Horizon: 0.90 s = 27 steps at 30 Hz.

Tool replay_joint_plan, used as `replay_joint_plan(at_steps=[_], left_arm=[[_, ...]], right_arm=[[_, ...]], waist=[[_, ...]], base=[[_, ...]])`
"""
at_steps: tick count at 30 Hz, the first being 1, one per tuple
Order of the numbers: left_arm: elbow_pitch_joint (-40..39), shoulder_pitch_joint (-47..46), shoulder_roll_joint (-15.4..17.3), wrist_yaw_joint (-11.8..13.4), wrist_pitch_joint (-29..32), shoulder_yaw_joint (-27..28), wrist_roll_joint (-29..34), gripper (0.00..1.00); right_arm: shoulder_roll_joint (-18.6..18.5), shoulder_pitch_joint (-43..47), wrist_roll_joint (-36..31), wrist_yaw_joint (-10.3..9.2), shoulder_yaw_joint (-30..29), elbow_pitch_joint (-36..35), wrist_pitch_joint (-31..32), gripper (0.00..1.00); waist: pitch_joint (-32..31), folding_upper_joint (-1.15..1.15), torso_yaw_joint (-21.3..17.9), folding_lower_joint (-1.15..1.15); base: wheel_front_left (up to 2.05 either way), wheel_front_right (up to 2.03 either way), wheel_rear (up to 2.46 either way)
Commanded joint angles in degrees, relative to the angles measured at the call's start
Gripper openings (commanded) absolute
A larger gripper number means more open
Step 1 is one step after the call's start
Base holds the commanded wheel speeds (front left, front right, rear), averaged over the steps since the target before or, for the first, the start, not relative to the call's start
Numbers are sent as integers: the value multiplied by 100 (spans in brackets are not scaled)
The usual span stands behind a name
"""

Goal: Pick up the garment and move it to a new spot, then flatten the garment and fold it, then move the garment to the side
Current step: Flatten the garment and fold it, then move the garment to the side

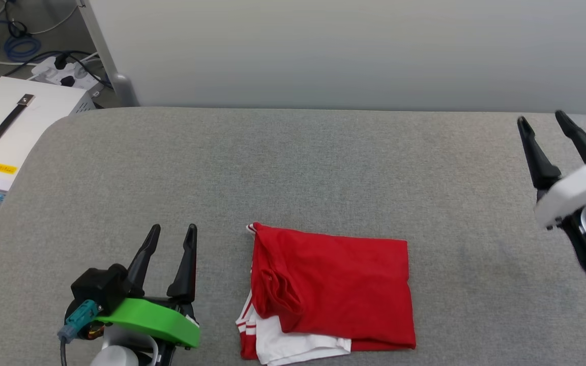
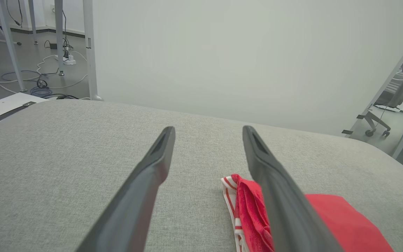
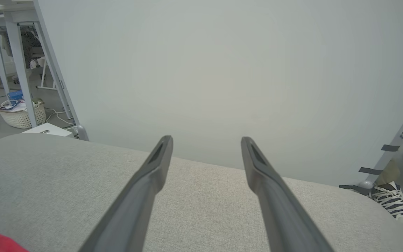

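The garment [image 1: 331, 290] is lying folded near the front edge of the worktop [image 1: 293, 168], white sleeve poking out underneath. Just beside it the left claw [image 1: 174, 227] is hovering, fingers apart and empty. The right claw [image 1: 541, 118] is hanging well off right, apart too. A white box [image 1: 13, 127] is sitting past the left corner.

The left gripper [image 1: 174, 227] sits at the lower left of the head view. Its two dark fingers [image 1: 185, 264] are spread apart, point up the view and hold nothing, and a green collar [image 1: 150, 317] wraps the wrist behind them. The right gripper [image 1: 541, 118] stands higher, at the far right edge, its fingers parted and empty, leaning up and left from a pale wrist housing [image 1: 578, 195].
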Motion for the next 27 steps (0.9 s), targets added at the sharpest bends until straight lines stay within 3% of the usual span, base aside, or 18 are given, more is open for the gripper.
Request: replay_joint_plan(at_steps=[1, 7, 13, 19, 27], left_arm=[[-48, 77, -29, -16, -34, -23, -48, 100], [-205, 112, -32, -16, -34, -67, -70, 100], [-280, 160, -48, -16, -34, -150, -69, 100], [-232, 212, -20, -16, -34, -213, -53, 100], [-142, 214, -11, -16, -34, -305, 56, 100]], right_arm=[[157, 561, -392, 2, -471, -403, -15, 100], [1108, 2378, -1798, 2, -2127, -2239, -15, 100], [1996, 3404, -2425, 2, -2775, -3248, 59, 100], [2334, 3807, -2680, 2, -2901, -3529, 101, 100], [2463, 3867, -2757, 2, -2936, -3530, 158, 100]], waist=[[23, 0, -31, 0], [65, 0, -67, 0], [94, 0, -48, 0], [162, 0, -51, 0], [181, 0, -54, 0]], base=[[0, 0, 0], [0, 0, 0], [0, 0, 0], [0, 0, 0], [0, 0, 0]])
